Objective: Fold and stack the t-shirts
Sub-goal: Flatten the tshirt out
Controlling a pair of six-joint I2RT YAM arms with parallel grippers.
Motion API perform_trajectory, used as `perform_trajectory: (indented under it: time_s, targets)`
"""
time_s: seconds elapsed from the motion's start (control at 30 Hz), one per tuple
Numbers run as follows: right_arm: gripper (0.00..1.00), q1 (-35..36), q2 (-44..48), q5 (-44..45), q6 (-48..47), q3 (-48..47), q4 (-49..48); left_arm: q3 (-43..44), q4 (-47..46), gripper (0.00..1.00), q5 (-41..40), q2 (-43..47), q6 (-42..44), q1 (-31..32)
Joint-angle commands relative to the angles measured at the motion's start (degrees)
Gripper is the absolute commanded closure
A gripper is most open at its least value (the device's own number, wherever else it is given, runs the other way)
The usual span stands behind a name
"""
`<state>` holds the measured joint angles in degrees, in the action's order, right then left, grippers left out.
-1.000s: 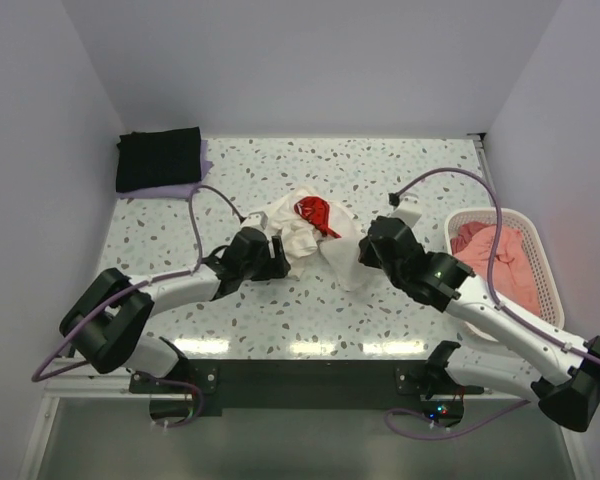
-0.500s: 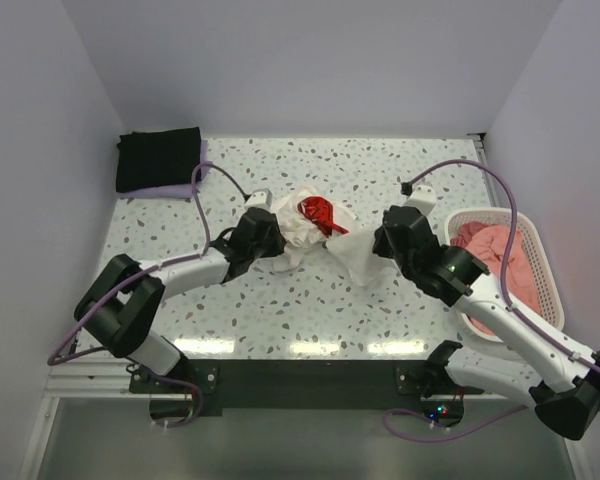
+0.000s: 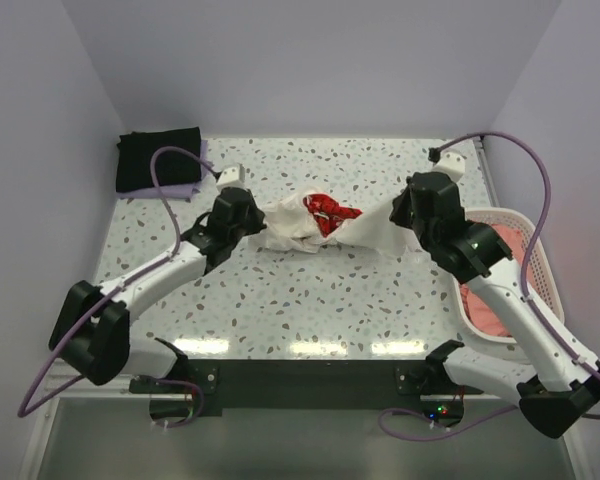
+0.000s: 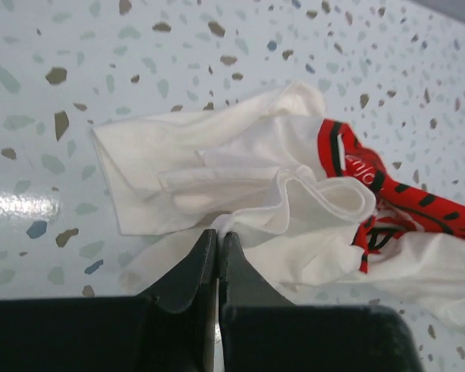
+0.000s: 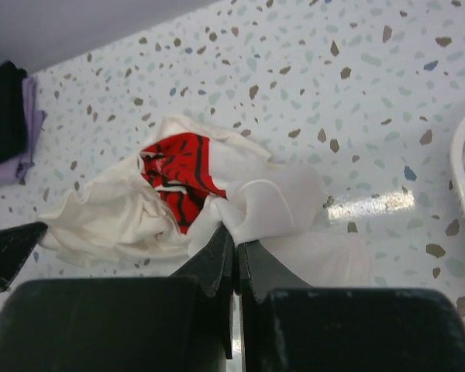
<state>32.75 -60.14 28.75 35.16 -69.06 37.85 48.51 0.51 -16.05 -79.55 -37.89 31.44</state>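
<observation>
Top external: tee edges pinched, L+R fingers.

Both arms stretch forward, wrists angled in toward each other. Left gripper and right gripper sit well apart, each with jaws pinched tight on the cream-white tee.
</observation>
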Motion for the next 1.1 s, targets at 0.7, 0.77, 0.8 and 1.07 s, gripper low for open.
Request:
perform_trajectory:
  time_s: [0.7,0.77,0.8,1.07]
  targets:
    - [1.0,-27.73,-20.98,-17.67,6.05,-37.1,-16.4,52.34,13.09,1.0,10.68,-6.4,4.4,-21.95]
    - [1.0,-28.44,-20.02,-18.03,6.59,-38.86,-16.49,55.54,14.33,1.0,11.83,-6.76,4.93,-23.26]
    - [1.0,-29.14,-18.19,-17.77,6.68,-38.87,-16.92,57.55,15.38,1.0,12.71,-6.5,5.02,-24.49]
    - [1.0,-29.85,-10.18,-18.56,6.33,-33.53,-11.66,52.31,17.15,1.0,17.89,-0.09,4.67,-29.86]
